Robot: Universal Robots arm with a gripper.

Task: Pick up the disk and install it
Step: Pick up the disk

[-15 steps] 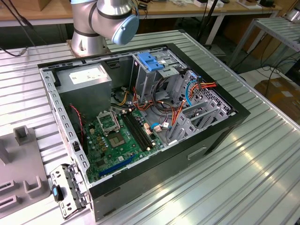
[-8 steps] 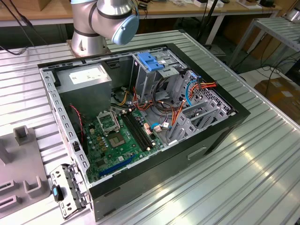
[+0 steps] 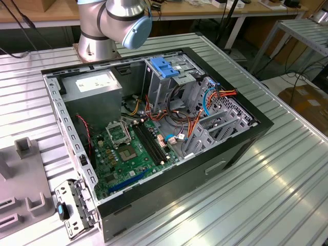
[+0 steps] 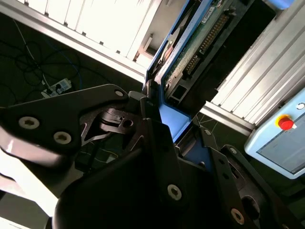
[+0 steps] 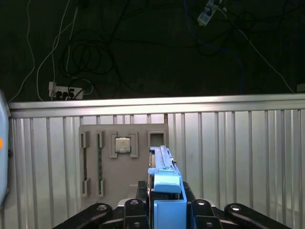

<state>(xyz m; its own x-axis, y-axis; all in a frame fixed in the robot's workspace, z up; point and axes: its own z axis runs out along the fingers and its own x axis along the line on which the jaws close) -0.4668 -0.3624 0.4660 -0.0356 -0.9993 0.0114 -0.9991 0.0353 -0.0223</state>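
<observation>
The disk (image 5: 165, 177), a flat drive with bright blue rails, stands edge-on between my dark fingers in the first wrist view. My gripper (image 5: 166, 210) is shut on it, above the ribbed metal table. In the second wrist view the disk (image 4: 193, 45) shows its green circuit-board side and a blue rail, with the gripper (image 4: 167, 119) clamped on its near end. In the exterior view the open computer case (image 3: 154, 128) lies on the table, with its tall metal drive cage (image 3: 169, 84) at the back.
A light-blue latch plate (image 3: 165, 66) tops the cage, and orange and blue cables (image 3: 205, 100) hang beside it. A grey fixture tray (image 5: 119, 162) holds a processor chip (image 5: 122, 144). The arm's base (image 3: 102, 31) stands behind the case. A pendant with a red button (image 4: 286, 123) lies off the table.
</observation>
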